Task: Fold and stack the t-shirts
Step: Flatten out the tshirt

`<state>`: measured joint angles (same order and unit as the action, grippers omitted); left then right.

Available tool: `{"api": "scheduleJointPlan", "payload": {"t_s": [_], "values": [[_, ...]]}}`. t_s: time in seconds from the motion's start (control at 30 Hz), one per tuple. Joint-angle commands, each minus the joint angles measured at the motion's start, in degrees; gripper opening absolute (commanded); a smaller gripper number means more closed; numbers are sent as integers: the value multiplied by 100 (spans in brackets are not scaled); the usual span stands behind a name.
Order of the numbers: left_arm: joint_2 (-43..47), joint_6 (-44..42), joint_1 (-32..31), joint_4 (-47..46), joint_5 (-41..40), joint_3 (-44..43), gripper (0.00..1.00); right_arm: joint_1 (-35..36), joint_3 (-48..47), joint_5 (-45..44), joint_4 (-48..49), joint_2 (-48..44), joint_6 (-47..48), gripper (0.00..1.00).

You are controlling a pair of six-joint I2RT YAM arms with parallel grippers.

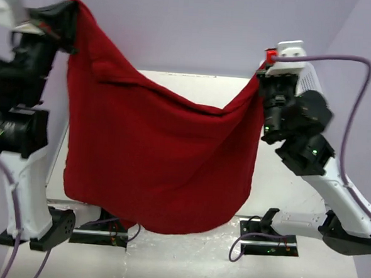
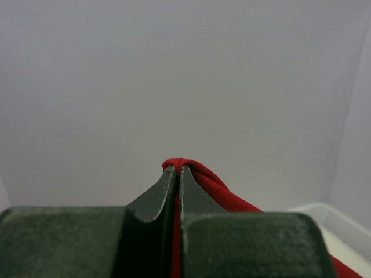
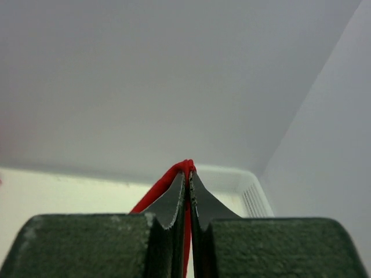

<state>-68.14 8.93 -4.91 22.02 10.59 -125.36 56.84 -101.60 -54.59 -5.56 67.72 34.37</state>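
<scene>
A red t-shirt (image 1: 159, 156) hangs spread in the air between both arms, sagging in the middle, its lower hem near the arm bases. My left gripper (image 1: 72, 9) holds its upper left corner high at the left. My right gripper (image 1: 263, 71) pinches the upper right corner, somewhat lower. In the left wrist view the gripper (image 2: 177, 169) is shut on a red hem (image 2: 214, 188) that loops over the fingertips. In the right wrist view the gripper (image 3: 188, 172) is likewise shut on a red edge (image 3: 159, 191).
A white lattice basket (image 3: 246, 188) stands at the back right of the white table (image 1: 283, 189); its corner also shows as the basket (image 2: 342, 223) in the left wrist view. Lavender walls close in the back and sides. The hanging cloth hides most of the table.
</scene>
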Motion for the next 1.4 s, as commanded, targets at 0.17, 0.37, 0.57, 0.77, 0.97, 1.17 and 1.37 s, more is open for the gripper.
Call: {"api": "scheduleJointPlan", "payload": {"t_s": [0.17, 0.37, 0.57, 0.77, 0.97, 1.17, 1.37], "values": [[-1464, 206, -37, -1094, -373, 3289, 0, -2787, 2785, 1326, -1061, 20, -3267, 0], [-2923, 39, -37, -2078, -198, 3536, 0, -3968, 3041, 2135, -816, 977, -3735, 0], [-4268, -84, -116, -2036, -101, 2606, 0, -4383, 2261, 2576, -718, 2575, -3552, 0], [-5208, -269, -168, -1798, 294, 1577, 0, -4541, 1364, 2787, -718, 3597, -3481, 0], [-5377, -418, -274, -1640, 277, 1128, 0, -4629, 810, 2805, -780, 4187, -3314, 0], [-4484, -199, -344, -1841, 277, 1742, 0, -4559, 834, 2716, -788, 3627, -3323, 0], [-2672, -365, -967, -1368, -241, 2191, 0, -3813, 791, 2349, -1113, 1870, -2989, 0]]}}
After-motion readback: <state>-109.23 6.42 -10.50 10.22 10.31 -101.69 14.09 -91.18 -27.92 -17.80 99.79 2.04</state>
